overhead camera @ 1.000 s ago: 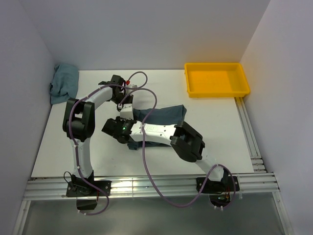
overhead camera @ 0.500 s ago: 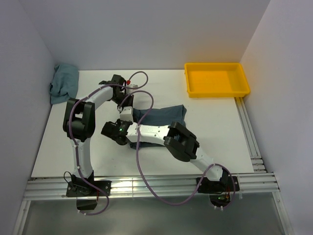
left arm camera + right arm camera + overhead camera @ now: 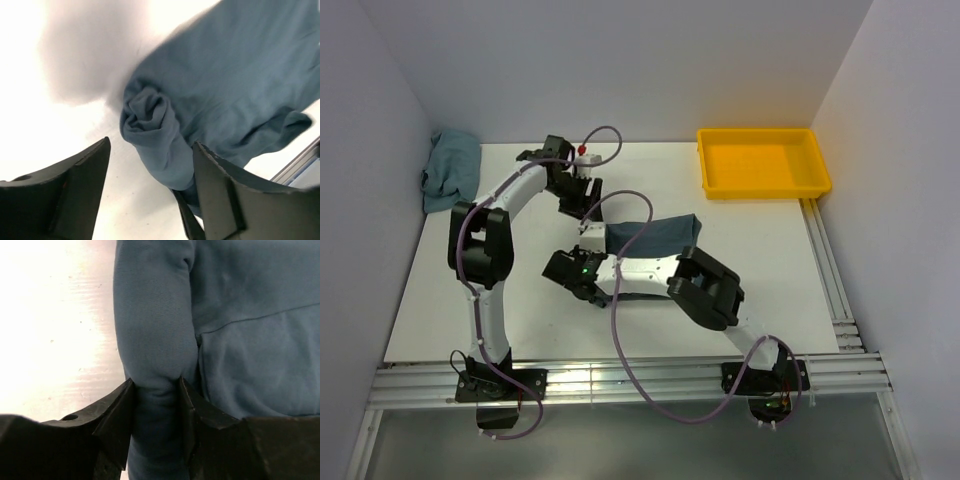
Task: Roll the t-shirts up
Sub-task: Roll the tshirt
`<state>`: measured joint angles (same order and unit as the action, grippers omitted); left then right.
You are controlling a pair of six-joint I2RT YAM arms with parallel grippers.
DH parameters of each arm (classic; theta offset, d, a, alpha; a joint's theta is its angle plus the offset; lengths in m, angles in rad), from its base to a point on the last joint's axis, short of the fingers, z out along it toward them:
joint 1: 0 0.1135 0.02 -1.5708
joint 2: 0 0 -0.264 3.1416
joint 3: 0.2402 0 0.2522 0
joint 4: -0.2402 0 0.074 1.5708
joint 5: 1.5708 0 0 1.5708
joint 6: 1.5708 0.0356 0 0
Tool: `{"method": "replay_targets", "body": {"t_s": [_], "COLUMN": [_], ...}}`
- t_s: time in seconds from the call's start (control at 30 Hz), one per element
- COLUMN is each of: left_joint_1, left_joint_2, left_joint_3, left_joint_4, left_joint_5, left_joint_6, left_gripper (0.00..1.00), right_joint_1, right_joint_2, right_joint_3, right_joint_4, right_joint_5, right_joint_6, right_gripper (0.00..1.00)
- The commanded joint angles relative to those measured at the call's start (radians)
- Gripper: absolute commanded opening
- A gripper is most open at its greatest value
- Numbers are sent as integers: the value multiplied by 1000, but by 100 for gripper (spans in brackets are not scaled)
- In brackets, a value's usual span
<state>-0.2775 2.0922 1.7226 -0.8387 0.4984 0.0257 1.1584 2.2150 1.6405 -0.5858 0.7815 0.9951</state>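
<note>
White table [image 3: 450, 300], t-shirt [image 3: 155, 330] roll pinched in right pincer [image 3: 157, 407], beside spread left pincer [image 3: 150, 172]

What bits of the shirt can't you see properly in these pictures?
Top view: the right arm covers the t-shirt's near side, hiding the roll.
Right wrist view: the right claw hides the roll's lower end.
Left wrist view: the table is blurred glare; the picture's edge cuts the shirt off.
Top view: the corner cloth is too crumpled to identify.
</note>
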Motion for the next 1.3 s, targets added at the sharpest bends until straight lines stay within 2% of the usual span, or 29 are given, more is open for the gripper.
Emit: {"method": "replay_targets", "body": {"t_s": [0.0, 0.07, 0.1, 0.13, 0.23, 0.33, 0.4, 0.47, 0.6, 0.8, 0.87, 0.93, 0.97, 1.03, 1.13, 1.17, 1.27], "left_joint_1": [38, 70, 81, 90, 115, 121, 123, 123, 123, 121, 121, 121, 121, 121, 116, 113, 90], "left_joint_2": [-49, -58, -64, -70, -90, -110, -119, -124, -107, -52, -44, -35, -34, -34, -46, -47, -72], "left_joint_3": [107, 121, 120, 108, 50, -26, -64, -124, -202, -256, -265, -265, -264, -258, -242, -236, -224], "left_joint_4": [-31, -37, -40, -43, -27, 4, 22, 59, 136, 233, 251, 254, 257, 254, 234, 227, 198], "left_joint_5": [87, 144, 158, 185, 209, 232, 249, 258, 253, 220, 207, 187, 171, 163, 132, 106, 16], "left_joint_6": [22, 32, 37, 51, 78, 105, 117, 121, 115, 86, 72, 56, 45, 34, 14, 11, -3], "left_gripper": [74, 74, 75, 75, 76, 76, 76, 76, 77, 76, 71, 60, 45, 28, 11, 3, 0], "right_joint_1": [-20, -37, -66, -83, -150, -207, -224, -241, -250, -250, -250, -250, -252, -244, -227, -221, -187], "right_joint_2": [-108, -159, -205, -224, -265, -262, -233, -195, -138, -130, -146, -161, -176, -199, -219, -236, -268], "right_joint_3": [-141, -276, -324, -414, -569, -675, -705, -726, -748, -798, -806, -811, -805, -786, -746, -733, -650], "right_joint_4": [224, 356, 498, 568, 837, 1090, 1240, 1319, 1472, 1518, 1496, 1433, 1401, 1302, 1168, 1125, 912], "right_joint_5": [-196, -279, -331, -426, -612, -723, -810, -864, -903, -894, -884, -863, -855, -825, -785, -739, -618], "right_joint_6": [-13, -16, -7, 3, 69, 148, 206, 243, 336, 372, 366, 349, 327, 300, 245, 231, 148], "right_gripper": [43, 38, 37, 36, 36, 37, 37, 37, 37, 37, 37, 37, 37, 37, 40, 41, 50]}}
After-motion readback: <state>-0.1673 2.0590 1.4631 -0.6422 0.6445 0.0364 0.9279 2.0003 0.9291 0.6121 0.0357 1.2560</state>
